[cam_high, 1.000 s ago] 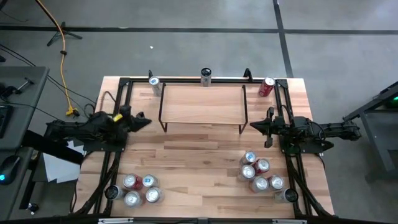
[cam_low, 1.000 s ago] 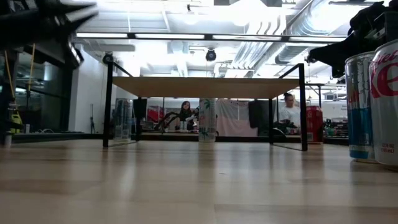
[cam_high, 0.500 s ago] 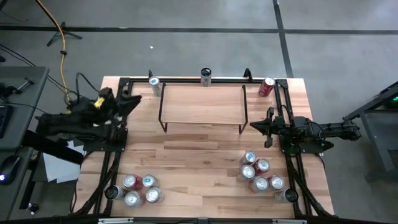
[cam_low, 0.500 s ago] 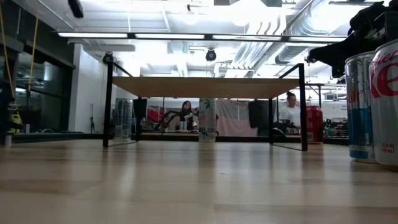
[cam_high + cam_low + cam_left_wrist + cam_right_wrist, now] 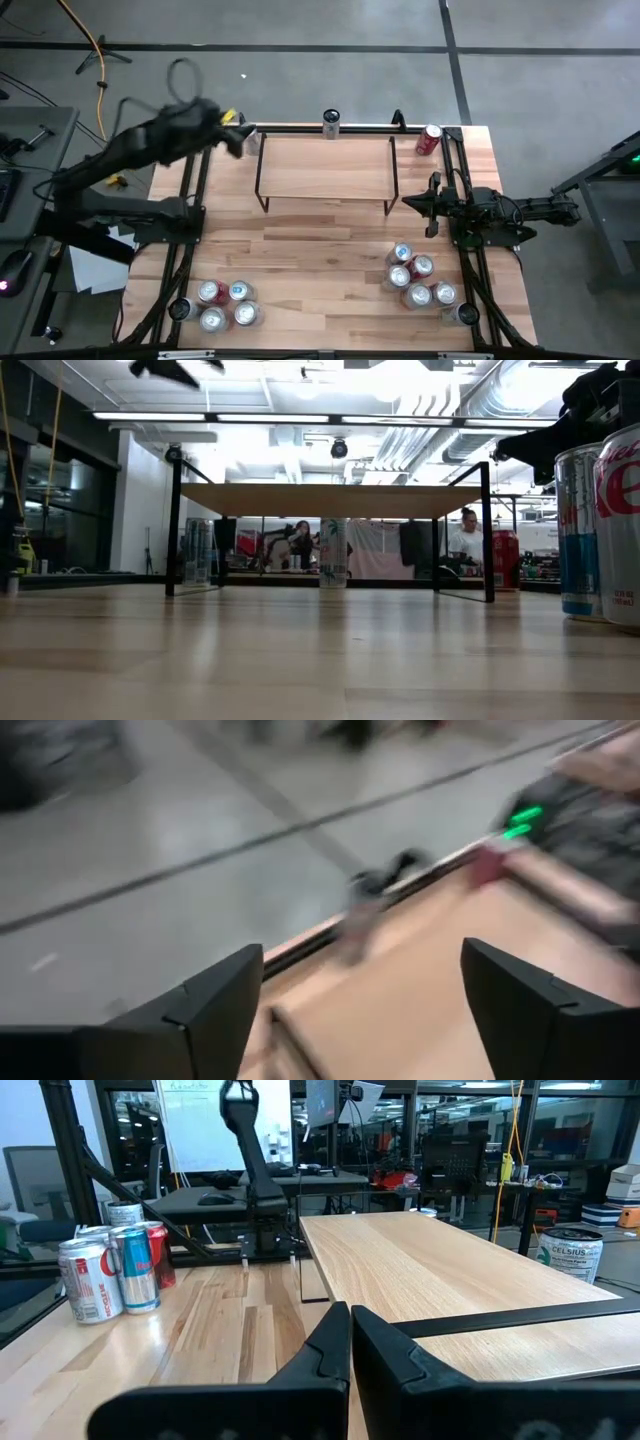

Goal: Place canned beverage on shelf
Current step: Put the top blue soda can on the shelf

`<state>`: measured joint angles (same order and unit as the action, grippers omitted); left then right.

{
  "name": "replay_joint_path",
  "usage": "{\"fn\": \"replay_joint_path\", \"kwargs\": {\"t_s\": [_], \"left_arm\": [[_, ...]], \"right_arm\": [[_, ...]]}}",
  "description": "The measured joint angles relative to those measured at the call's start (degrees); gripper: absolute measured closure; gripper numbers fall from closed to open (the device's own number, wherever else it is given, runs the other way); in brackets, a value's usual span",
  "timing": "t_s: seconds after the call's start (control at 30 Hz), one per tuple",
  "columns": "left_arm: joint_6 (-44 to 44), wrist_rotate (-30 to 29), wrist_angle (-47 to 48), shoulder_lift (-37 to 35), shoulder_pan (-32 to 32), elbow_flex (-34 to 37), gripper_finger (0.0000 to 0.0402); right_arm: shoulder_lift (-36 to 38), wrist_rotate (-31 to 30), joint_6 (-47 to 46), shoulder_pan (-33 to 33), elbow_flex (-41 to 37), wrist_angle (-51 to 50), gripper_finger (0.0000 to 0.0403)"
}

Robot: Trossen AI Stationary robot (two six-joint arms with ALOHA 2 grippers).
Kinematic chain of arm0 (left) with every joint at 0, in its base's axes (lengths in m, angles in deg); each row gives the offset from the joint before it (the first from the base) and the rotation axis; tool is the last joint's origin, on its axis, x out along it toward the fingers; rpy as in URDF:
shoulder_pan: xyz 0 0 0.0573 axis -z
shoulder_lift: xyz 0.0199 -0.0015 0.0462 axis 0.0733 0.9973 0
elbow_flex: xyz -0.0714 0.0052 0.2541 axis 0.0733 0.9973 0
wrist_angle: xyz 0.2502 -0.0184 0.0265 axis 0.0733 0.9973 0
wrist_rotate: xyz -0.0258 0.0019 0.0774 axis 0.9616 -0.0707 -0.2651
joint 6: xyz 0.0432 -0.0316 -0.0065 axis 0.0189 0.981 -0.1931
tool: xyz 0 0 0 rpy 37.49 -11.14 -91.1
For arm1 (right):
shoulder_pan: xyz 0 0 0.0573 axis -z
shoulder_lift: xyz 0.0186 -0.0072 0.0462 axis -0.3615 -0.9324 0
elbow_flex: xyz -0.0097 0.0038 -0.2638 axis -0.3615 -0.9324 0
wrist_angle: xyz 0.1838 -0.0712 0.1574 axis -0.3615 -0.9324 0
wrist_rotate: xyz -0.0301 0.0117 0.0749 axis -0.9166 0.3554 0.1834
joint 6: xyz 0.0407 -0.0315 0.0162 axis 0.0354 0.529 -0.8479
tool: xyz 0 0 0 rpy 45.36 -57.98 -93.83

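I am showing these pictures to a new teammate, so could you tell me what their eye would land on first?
Most striking is the left arm, raised with its open left gripper above the table's far left corner, close to a can standing there. Next comes the empty shelf at the far middle of the table, with can clusters near the front left and front right. The right gripper waits shut beside the shelf's right end.

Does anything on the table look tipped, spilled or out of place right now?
No: the red can at the table's far right corner, behind the shelf, stands upright, like the other cans. No spill or damage shows.
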<state>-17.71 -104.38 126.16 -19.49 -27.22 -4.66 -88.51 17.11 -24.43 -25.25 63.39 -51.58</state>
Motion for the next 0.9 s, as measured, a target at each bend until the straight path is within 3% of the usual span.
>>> {"fn": "replay_joint_path", "kwargs": {"t_s": [0.1, 0.23, 0.3, 0.4, 0.6, 0.9], "left_arm": [[-1.4, 2.6, -0.1, 5.9, -8.2, -1.7, 0.0110], [-0.5, 14.2, 1.7, 14.6, -20.6, -6.0, 0.0110], [0.5, 19.1, 4.5, 19.0, -25.2, -8.6, 0.0110], [0.8, 21.5, 11.9, 25.2, -30.3, -11.5, 0.0110], [0.1, 25.3, 18.2, 32.3, -34.2, -12.2, 0.0110], [0.2, 25.2, 18.1, 35.7, -34.4, -12.1, 0.0110]], "right_arm": [[0.0, 0.0, 0.0, 0.0, 0.0, 0.0, 0.0402], [0.0, 0.0, 0.0, 0.0, 0.0, 0.0, 0.0402], [0.0, 0.0, 0.0, 0.0, 0.0, 0.0, 0.0402], [0.0, 0.0, 0.0, 0.0, 0.0, 0.0, 0.0402], [0.0, 0.0, 0.0, 0.0, 0.0, 0.0, 0.0402], [0.0, 0.0, 0.0, 0.0, 0.0, 0.0, 0.0402]]}}
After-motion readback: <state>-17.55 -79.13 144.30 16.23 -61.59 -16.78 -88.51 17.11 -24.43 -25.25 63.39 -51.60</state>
